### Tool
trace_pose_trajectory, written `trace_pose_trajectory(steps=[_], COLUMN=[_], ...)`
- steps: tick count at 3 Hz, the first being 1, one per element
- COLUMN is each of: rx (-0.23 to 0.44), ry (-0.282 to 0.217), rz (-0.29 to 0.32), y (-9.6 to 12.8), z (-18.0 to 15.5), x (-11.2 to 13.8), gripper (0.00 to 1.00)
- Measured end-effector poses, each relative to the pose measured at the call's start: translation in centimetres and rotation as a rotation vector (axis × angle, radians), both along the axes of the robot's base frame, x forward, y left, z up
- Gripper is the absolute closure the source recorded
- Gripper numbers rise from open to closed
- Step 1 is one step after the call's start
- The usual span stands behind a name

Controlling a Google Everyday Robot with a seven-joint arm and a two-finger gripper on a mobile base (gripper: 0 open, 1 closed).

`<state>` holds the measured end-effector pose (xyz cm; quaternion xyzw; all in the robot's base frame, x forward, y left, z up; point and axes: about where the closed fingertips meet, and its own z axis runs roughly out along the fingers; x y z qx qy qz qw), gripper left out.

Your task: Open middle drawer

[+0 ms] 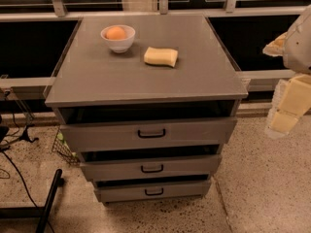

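Note:
A grey cabinet point(146, 76) has three flat-fronted drawers stacked under its top, each with a small black bar handle. The middle drawer point(184, 165) has the mid-sized front, and its handle point(152, 168) sits at the centre. It stands out a little, with a dark gap above it. The top drawer point(194, 132) and the bottom drawer point(184, 189) are also pulled out a little. My gripper point(287, 108), white and pale yellow, hangs at the right edge of the camera view. It is to the right of the cabinet, well apart from the drawers, and holds nothing I can see.
A white bowl point(118, 39) holding an orange point(115, 32) and a yellow sponge point(161, 57) lie on the cabinet top. A wire basket point(63, 147) and black cables and a stand point(48, 203) are on the speckled floor to the left. Dark windows run behind.

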<state>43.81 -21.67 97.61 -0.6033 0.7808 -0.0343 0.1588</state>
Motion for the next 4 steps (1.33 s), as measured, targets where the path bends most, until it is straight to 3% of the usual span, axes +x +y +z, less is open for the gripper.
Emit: trace_pose_trajectory(steps=[2,3,4], rx=[0.01,0.01,0.022], ry=[-0.002,-0.012,0.002], rz=[-0.005,-0.014,-0.027], y=[0.2,0.4,0.8], z=[-2.0,-5.8,-12.3], x=[-0.1,-0.7,-1.0], gripper=[0.0,0.0,0.0])
